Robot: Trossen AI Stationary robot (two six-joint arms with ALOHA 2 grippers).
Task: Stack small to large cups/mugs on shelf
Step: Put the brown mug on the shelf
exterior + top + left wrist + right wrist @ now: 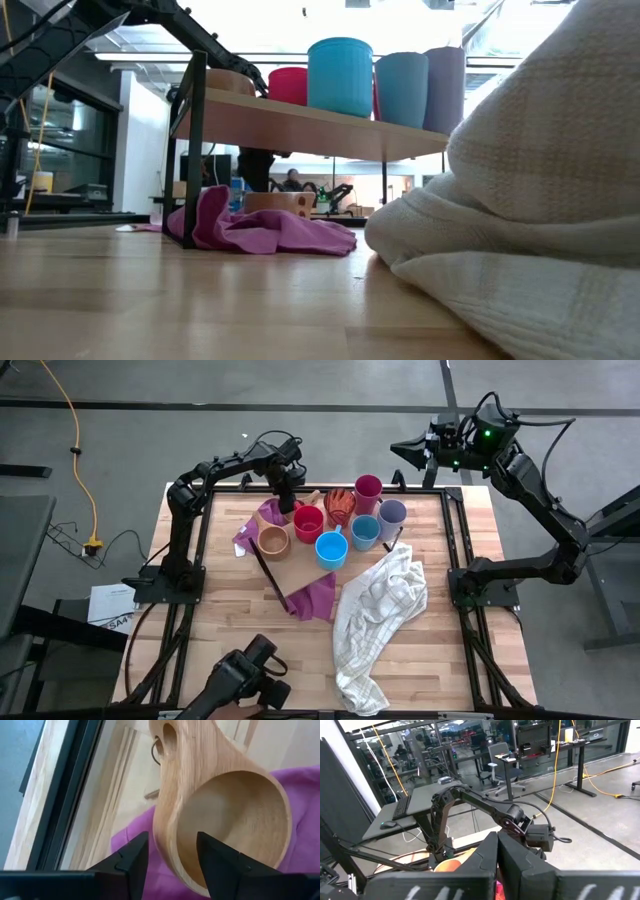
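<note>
Butcher-block table (230,650) on grey floor, black frame round it. White checked towel (380,610) lies crumpled from mid-table down to the near edge, right of centre. Shelf (300,570) (light-wood board, black frame) stands at the far-centre of the table, over a purple cloth (312,598) that spills out at its near and left sides. On the shelf, near row: tan mug (273,542), red mug (308,523), two blue cups (331,549) (365,532); far row: magenta tumbler (368,490), lavender tumbler (391,515).

L gripper (172,857) at shelf's far-left corner, fingers part open astride the rim of a wooden handled mug (225,805) lying on the cloth; not clamped. R gripper (498,851) parked off the table's far-right corner, fingers shut, holding nothing.
</note>
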